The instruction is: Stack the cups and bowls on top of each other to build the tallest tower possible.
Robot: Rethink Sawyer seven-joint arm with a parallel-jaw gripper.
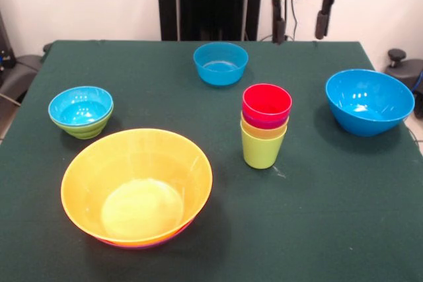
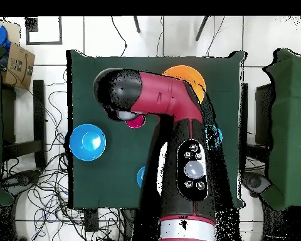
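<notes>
**Four nested cups and scattered bowls on the green desk, arm raised**

Left to right, front view. Near the left edge: small glossy blue plastic bowl (image 1: 80,106) nested in a small green plastic bowl (image 1: 86,127). Nearer the camera, left of centre: large yellow-orange plastic bowl (image 1: 137,185) seated in a wide shallow purple plastic bowl (image 1: 155,243), seen only as a thin rim beneath. Toward the far side, centre: a second small blue plastic bowl (image 1: 221,63), standing alone. Right of centre: upright tower (image 1: 265,125) of nested tapered plastic cups, lime green cup (image 1: 263,150) lowest, then yellow cup (image 1: 262,129), purple cup (image 1: 264,122) and red cup (image 1: 267,102) uppermost. Near the right edge: large blue plastic bowl (image 1: 369,101), apart from the rest. Dark green cloth-covered desk (image 1: 330,216) beneath all. At the top edge, right of centre: red robot gripper (image 1: 301,28) with jaws spread apart, holding nothing, hanging well above and behind the tower.
</notes>
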